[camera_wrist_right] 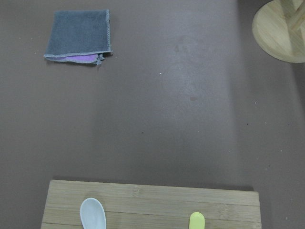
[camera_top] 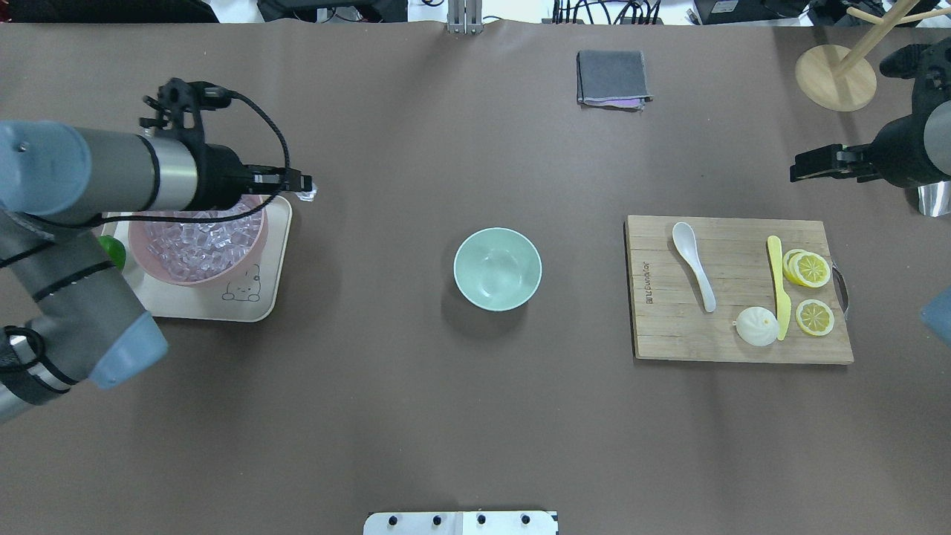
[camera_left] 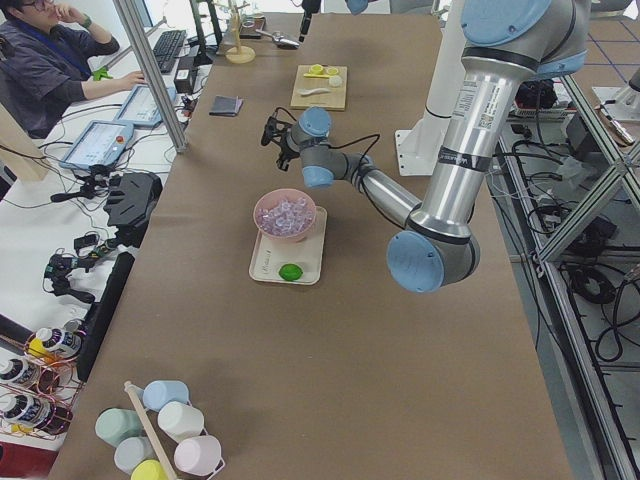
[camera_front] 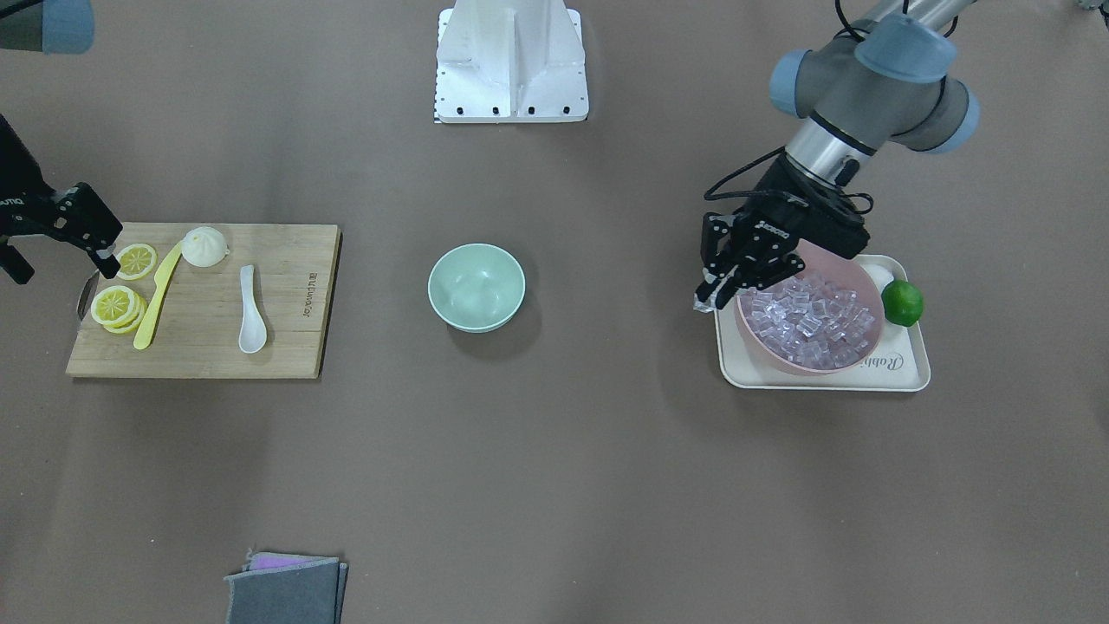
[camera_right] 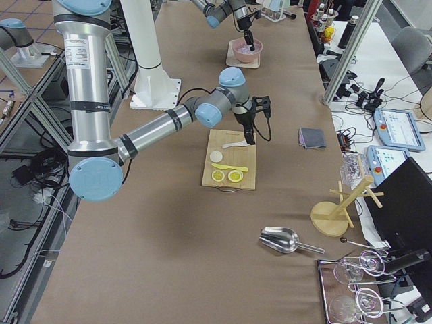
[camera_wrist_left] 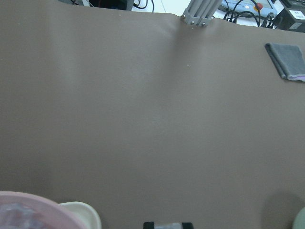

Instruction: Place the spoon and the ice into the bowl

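A: L gripper [camera_top: 303,187] status?
B: Closed on one ice cube [camera_top: 307,194], held over the table [camera_top: 416,394] just beside the tray [camera_top: 252,308], past the pink bowl [camera_top: 195,283].
A: R gripper [camera_top: 799,169]?
B: Fingers seen spread, nothing held; near the board's [camera_top: 743,342] lemon slices [camera_top: 810,269].
A: Spoon [camera_top: 695,264]?
B: Laid on board, near knife [camera_top: 778,286]. Green bowl [camera_top: 497,268] at centre, well apart.

The wooden cutting board [camera_front: 208,347] has a small brand mark burnt in beside one short edge, its letters too small to read for certain. The cream tray [camera_front: 866,384] shows cursive "Rabb", the rest hidden behind the pink bowl [camera_front: 810,368]. White lettering on the left gripper [camera_front: 709,299] body is illegible.
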Robot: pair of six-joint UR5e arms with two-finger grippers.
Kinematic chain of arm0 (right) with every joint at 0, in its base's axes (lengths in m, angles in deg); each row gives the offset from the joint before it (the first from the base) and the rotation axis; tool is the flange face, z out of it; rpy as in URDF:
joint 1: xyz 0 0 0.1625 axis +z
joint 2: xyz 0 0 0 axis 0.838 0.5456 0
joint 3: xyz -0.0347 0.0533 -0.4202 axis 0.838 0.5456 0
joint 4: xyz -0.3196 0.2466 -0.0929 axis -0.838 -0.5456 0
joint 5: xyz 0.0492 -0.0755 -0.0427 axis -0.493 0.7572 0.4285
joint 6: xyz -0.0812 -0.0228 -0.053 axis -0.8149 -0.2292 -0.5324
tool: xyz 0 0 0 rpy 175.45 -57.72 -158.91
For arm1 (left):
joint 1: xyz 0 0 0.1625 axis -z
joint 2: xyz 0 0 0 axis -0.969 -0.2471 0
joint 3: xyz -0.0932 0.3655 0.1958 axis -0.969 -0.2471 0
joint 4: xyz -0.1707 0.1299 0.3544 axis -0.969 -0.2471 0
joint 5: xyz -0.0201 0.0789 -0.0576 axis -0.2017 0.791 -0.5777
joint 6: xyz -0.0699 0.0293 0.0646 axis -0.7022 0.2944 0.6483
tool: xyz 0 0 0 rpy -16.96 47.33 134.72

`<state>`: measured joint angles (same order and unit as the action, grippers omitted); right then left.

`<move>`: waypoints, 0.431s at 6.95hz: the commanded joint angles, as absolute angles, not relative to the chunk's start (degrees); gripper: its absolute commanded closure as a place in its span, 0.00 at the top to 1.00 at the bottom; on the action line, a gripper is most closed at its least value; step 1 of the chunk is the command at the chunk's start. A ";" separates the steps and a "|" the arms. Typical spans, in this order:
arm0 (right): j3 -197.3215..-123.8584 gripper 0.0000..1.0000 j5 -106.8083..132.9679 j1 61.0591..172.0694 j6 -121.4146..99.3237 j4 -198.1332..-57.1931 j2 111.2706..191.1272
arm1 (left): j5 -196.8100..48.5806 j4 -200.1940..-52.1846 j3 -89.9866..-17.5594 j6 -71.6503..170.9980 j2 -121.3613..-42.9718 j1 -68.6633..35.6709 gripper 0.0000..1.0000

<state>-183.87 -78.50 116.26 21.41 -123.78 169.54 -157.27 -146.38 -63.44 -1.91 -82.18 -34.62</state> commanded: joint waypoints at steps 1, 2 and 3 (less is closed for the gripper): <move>-183.79 1.00 -78.51 116.26 21.41 -123.78 169.55 | -147.38 -146.32 -62.04 -7.55 -88.03 -44.01 0.00; -183.79 1.00 -78.51 116.26 21.41 -123.78 169.55 | -142.98 -146.32 -58.99 -9.41 -91.54 -47.71 0.00; -183.79 1.00 -78.42 116.26 21.41 -123.78 169.55 | -137.80 -146.32 -55.48 -9.95 -95.14 -50.87 0.00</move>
<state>-183.79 -78.49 116.26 21.41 -123.78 169.55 -143.72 -146.32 -59.16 -8.62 -90.98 -46.75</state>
